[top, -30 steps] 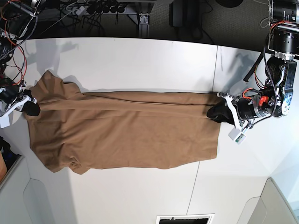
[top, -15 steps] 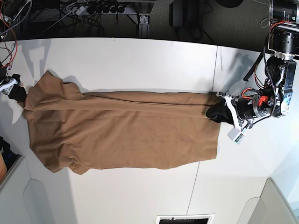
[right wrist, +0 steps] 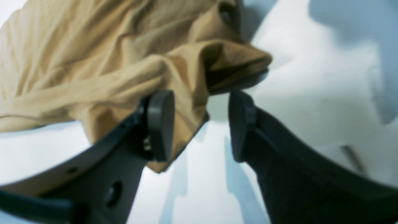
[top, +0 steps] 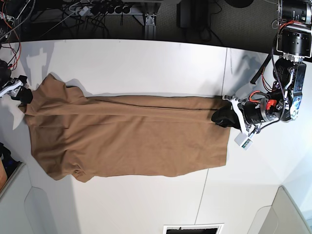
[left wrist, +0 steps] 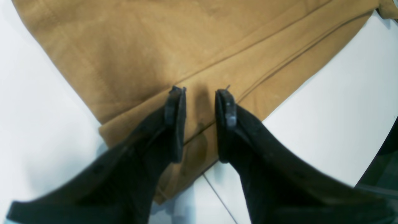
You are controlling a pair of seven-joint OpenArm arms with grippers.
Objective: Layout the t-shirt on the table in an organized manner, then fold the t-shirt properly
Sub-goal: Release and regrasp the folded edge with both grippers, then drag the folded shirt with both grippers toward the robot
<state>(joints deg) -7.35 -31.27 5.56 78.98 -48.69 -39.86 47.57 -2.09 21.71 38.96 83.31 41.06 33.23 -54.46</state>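
T-shirt (top: 131, 136) flat between open pincers

T-shirt (top: 131, 136) spread lengthwise across the desk (top: 146, 63).
It lay nearer the front edge, the left gripper (top: 219, 117) at its right end, the right gripper (top: 23, 95) at its far-left corner.

I see even, bright light on the matte white tabletop (top: 146, 63), soft shadows, mild fisheye bending at the base view's edges; my right wrist view is blurred.
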